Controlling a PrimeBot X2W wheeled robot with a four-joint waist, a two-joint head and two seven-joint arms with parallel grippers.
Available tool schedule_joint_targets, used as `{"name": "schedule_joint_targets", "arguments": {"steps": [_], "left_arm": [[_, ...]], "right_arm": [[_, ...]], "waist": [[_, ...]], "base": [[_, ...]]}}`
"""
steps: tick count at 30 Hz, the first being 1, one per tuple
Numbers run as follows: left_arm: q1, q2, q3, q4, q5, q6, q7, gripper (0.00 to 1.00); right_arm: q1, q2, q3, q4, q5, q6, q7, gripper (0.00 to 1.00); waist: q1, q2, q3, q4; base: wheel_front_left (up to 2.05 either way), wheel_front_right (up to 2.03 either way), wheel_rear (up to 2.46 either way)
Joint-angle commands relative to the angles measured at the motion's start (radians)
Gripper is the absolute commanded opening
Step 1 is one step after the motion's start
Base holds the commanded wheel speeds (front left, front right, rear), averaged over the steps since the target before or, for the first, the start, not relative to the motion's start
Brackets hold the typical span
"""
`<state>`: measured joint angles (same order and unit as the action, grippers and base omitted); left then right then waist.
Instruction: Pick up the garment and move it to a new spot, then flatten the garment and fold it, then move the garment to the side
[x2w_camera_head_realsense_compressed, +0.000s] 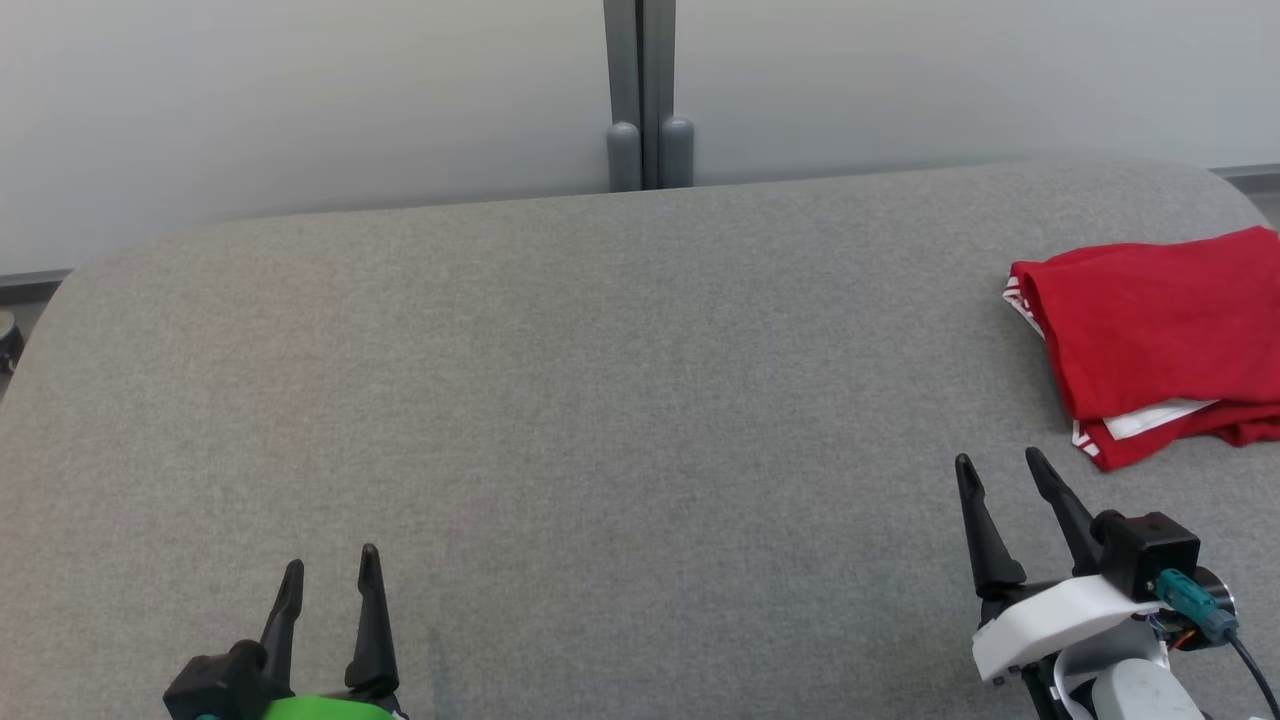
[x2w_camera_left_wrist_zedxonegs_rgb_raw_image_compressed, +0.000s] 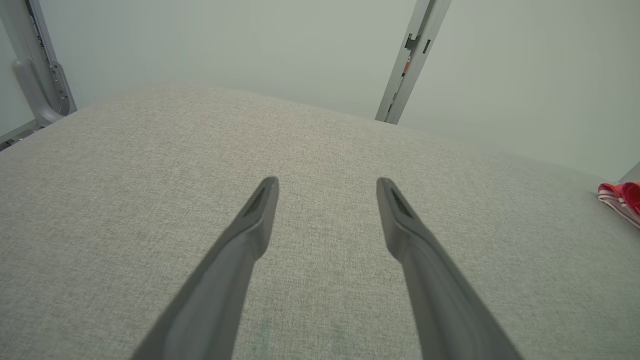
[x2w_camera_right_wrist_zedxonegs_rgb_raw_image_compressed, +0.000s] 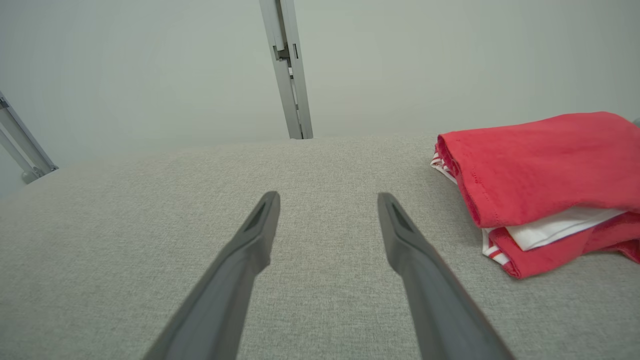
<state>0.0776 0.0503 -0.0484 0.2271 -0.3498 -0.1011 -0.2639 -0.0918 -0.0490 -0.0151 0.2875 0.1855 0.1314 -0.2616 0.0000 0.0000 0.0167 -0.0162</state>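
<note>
The garment (x2w_camera_head_realsense_compressed: 1150, 330) is red with white trim and lies folded in a compact stack at the right edge of the grey padded table (x2w_camera_head_realsense_compressed: 600, 400). The right wrist view has the garment (x2w_camera_right_wrist_zedxonegs_rgb_raw_image_compressed: 540, 175) to the right of my fingers, and its edge (x2w_camera_left_wrist_zedxonegs_rgb_raw_image_compressed: 622, 197) peeks in at the far right of the left wrist view. My right gripper (x2w_camera_head_realsense_compressed: 1000, 462) stands open, empty, a short way in front and left of the garment. Down at the lower left, my left gripper (x2w_camera_head_realsense_compressed: 330, 555) is open and empty, far from the garment. Both grippers hover over bare fabric (x2w_camera_left_wrist_zedxonegs_rgb_raw_image_compressed: 325, 185) (x2w_camera_right_wrist_zedxonegs_rgb_raw_image_compressed: 327, 197).
A pale wall runs behind the table, with a grey vertical post (x2w_camera_head_realsense_compressed: 645, 95) at its middle. The table's far corners are rounded, and floor shows past the left edge (x2w_camera_head_realsense_compressed: 10, 340). Bare grey surface stretches across the centre and left.
</note>
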Motion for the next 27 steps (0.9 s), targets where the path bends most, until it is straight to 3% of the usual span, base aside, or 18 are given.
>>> {"name": "schedule_joint_targets", "arguments": {"steps": [1,2,3,7,27], "left_arm": [[-0.006,0.001,0.004,-0.003,0.003,0.003,0.000,1.00],[-0.005,0.001,0.005,-0.004,-0.003,0.003,0.000,1.00],[0.000,0.000,0.001,0.002,-0.005,0.000,0.000,0.00],[0.003,-0.004,-0.001,0.039,-0.011,0.000,0.001,0.00],[-0.050,-0.003,0.042,0.027,-0.331,-0.002,0.098,0.00]], "right_arm": [[0.007,-0.004,0.000,0.001,-0.001,-0.002,-0.004,1.00],[0.008,-0.004,-0.001,0.000,-0.005,-0.002,-0.004,1.00],[0.000,0.001,0.000,0.003,-0.001,0.000,0.000,0.00],[0.015,0.008,-0.001,0.036,0.002,0.000,0.003,0.00],[0.001,0.005,-0.028,0.017,0.366,0.000,0.099,0.00]], "waist": [[0.0000,0.0000,-0.002,0.000],[0.0000,0.0000,-0.003,0.000],[0.0000,0.0000,-0.003,0.000],[0.0000,0.0000,-0.003,0.000],[0.0000,0.0000,-0.005,0.002]], "base": [[0.00,0.00,0.00],[0.00,0.00,0.00],[0.00,0.00,0.00],[0.00,0.00,0.00],[0.00,0.00,0.00]]}}
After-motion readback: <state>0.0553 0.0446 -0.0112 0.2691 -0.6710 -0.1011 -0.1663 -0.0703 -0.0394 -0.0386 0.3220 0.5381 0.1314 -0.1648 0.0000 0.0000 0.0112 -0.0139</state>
